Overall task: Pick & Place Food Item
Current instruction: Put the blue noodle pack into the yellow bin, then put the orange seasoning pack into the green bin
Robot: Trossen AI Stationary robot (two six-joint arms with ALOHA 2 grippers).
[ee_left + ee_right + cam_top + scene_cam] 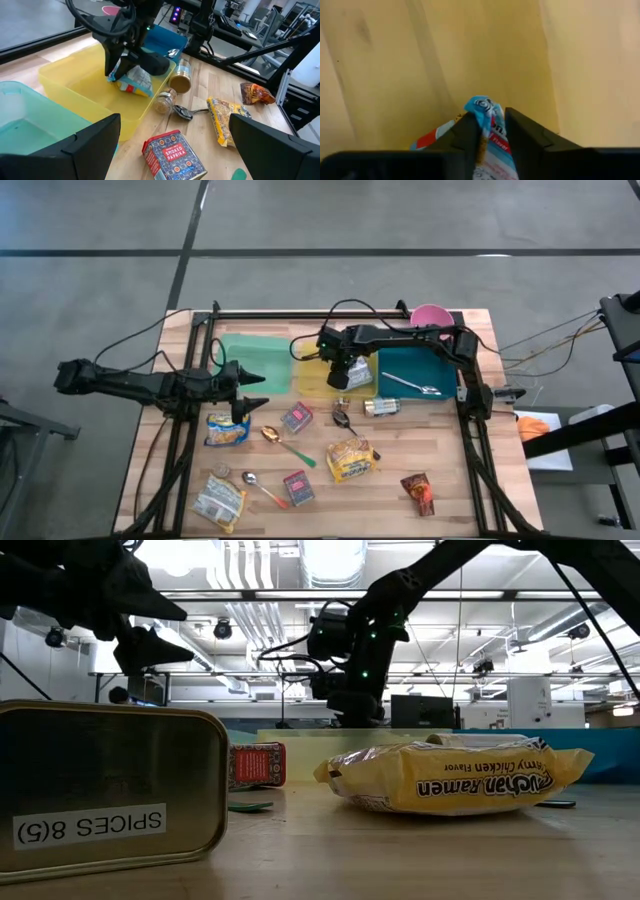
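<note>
Left wrist view: ramen packet (132, 81) in yellow bin (75, 85).

high: straight down | low: table-level | wrists: close, forward | shared: yellow bin (312, 372)

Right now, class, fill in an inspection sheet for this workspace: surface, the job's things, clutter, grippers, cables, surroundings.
Surface: wooden table, crowded.
Job's things: blue-and-white food packet over the yellow bin, pinched between the right gripper's fingers; whether it touches the bin floor cannot be told.
Clutter: green bin, teal bin holding a spoon, pink bowl, ramen packets, paprika tin, spice jars, loose spoons.
Grippers: right gripper over the yellow bin, closed on the packet; left gripper open, holding nothing, near the green bin.
Cables: black cable looped above the right arm.
Surroundings: grey floor; ceiling lights in the low view.
</note>
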